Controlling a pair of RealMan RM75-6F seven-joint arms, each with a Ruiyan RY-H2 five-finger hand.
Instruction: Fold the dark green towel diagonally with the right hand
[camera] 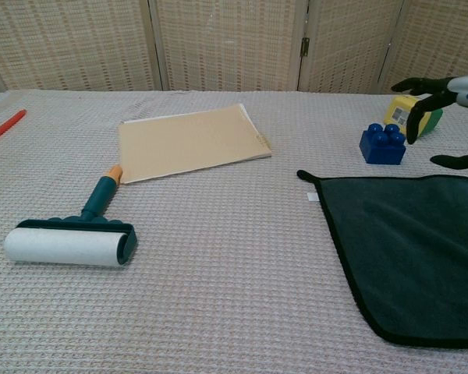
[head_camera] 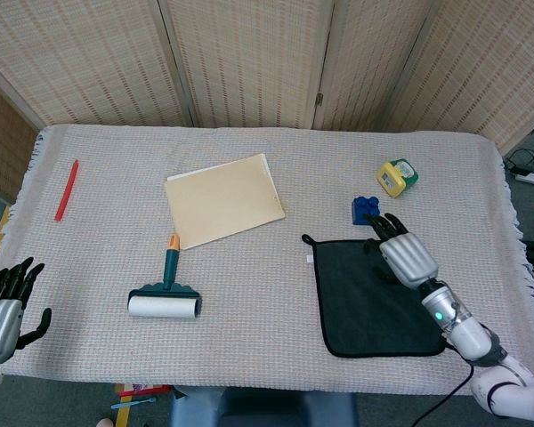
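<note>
Item: dark green towel, lying flat and unfolded on the woven table cover, right-of-centre, its hanging loop at the far-left corner. No fold made yet.

Item: my right hand, raised above the towel's far edge, fingers spread and holding nothing (the chest view shows it clear of the cloth, fingertips near the blue block).

Item: my left hand, at the near-left edge of the table, fingers apart, empty, well away from the work.

Step in hand, as I judge it: the approach; no corner is gripped. The next move calls for lowering onto one corner, pinching the edge without dragging the whole cloth, then carrying it to the opposite corner.

Also present: yellow-green box beyond the block; manila folder; lint roller; red pen far left.
</note>
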